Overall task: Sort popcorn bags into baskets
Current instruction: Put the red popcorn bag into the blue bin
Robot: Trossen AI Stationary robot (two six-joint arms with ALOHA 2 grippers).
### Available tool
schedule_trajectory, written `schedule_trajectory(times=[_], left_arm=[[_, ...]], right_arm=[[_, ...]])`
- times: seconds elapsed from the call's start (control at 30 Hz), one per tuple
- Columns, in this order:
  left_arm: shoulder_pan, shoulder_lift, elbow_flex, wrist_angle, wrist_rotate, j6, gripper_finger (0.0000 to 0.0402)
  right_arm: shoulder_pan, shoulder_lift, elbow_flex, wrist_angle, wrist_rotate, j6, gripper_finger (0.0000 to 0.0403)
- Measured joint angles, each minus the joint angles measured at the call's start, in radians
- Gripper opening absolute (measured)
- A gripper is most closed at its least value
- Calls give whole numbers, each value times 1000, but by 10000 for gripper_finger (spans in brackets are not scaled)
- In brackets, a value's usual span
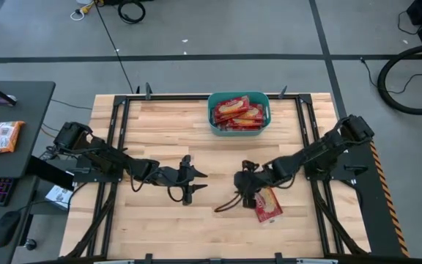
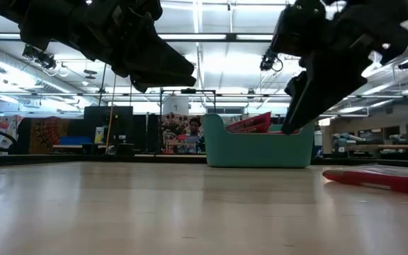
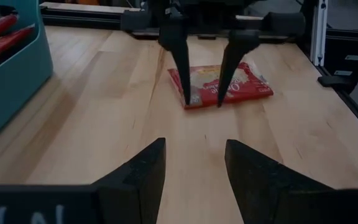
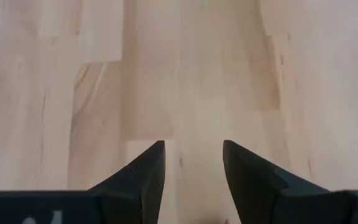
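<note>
Popcorn bag (image 1: 267, 204): flat on desk (image 1: 160, 132), right of centre.
Teal basket (image 1: 239, 129): far edge, holds other bags.
Right hand (image 1: 245, 192): spread, empty, above bag.
Left hand (image 1: 194, 183): spread, idle mid-desk.
Risk: fingertips skid off flat packet, pushing it away.

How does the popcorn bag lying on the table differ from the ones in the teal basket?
The loose popcorn bag lies flat on the bare wood beside the right tool; the bags in the basket are piled together inside the teal basket at the far edge, some tilted. Both are red with a cream-yellow front.
</note>
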Motion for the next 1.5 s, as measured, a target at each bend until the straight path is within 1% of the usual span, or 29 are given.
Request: schedule_trajectory(times=[0.07,0.17,0.27,0.37,0.5,0.63,0.83,0.97,1.07,1.13,1.27,1.37,1.5], left_arm=[[0,0,0,0,0,0,172],[0,0,0,0,0,0,172],[0,0,0,1,-2,0,172],[0,0,0,6,-3,0,172],[0,0,0,10,-3,-1,172],[0,0,0,10,-3,-1,172],[0,0,0,11,-3,-1,172],[0,0,0,12,-3,-18,172],[0,19,1,41,-3,-18,172],[0,49,2,101,-3,-12,172],[12,110,15,188,-3,36,172],[27,135,39,198,-3,38,172],[35,161,57,198,-3,34,172]], right_arm=[[-5,0,40,-97,-26,-9,166],[23,0,103,-316,-30,16,166],[76,0,146,-506,-16,56,166],[147,0,146,-652,-15,97,166],[244,1,110,-725,-40,177,166],[331,1,111,-762,-29,262,161],[431,1,76,-754,-30,269,147],[457,1,33,-697,-20,287,142],[460,1,2,-624,-6,286,139],[459,1,-16,-548,23,257,138],[427,1,-46,-376,80,137,138],[377,1,-55,-287,113,66,138],[308,1,-54,-164,119,-7,138]])
